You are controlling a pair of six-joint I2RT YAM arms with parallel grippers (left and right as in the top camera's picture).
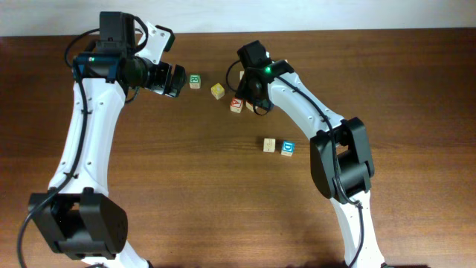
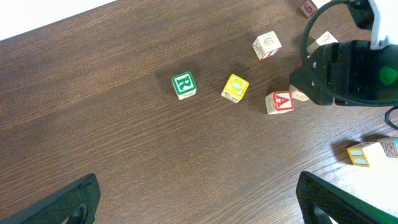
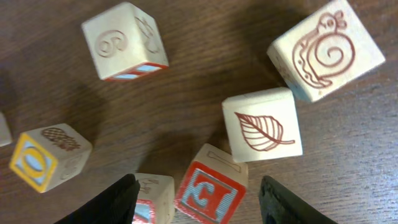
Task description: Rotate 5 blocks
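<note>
The right gripper [image 3: 199, 185] stands open with a red-faced block [image 3: 210, 190] between its fingers, while the left gripper [image 2: 196, 183] gapes wide above the table [image 2: 112, 130].

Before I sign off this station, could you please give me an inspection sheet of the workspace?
Surface: dark wooden table, nothing spilled.
Job's things: red-faced cube between the right fingers, not touched; red A cube close by; plain cube beside blue cube.
Clutter: green R cube, yellow cube.
Grippers: left gripper open, empty; right gripper open.
Cables: black cable looped at the right wrist.
Surroundings: pale wall behind the table.
</note>
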